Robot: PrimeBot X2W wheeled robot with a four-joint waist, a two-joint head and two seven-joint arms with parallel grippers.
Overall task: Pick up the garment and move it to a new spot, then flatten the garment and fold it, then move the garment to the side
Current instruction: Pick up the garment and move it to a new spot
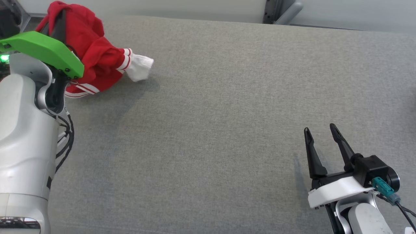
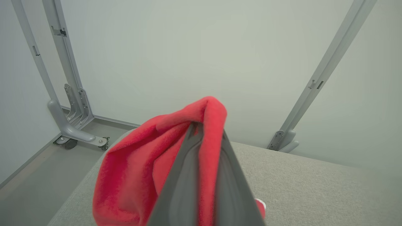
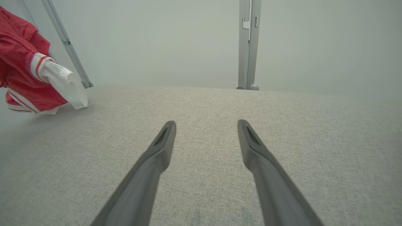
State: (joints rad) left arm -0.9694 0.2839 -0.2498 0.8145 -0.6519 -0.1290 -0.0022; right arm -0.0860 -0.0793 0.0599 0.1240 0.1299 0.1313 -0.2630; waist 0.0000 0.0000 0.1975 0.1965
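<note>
garment [image 1: 97,55] pinched in left claw [image 2: 207,130], well apart from right claw [image 1: 319,127].

1. The place looks like a robotics lab or test cell.
2. A wide work table [image 1: 227,130] is covered in plain grey fabric.
3. Grey metal frame posts [image 2: 67,81], one foot on a caster [image 2: 70,143], stand against plain pale walls [image 2: 188,47].
</note>
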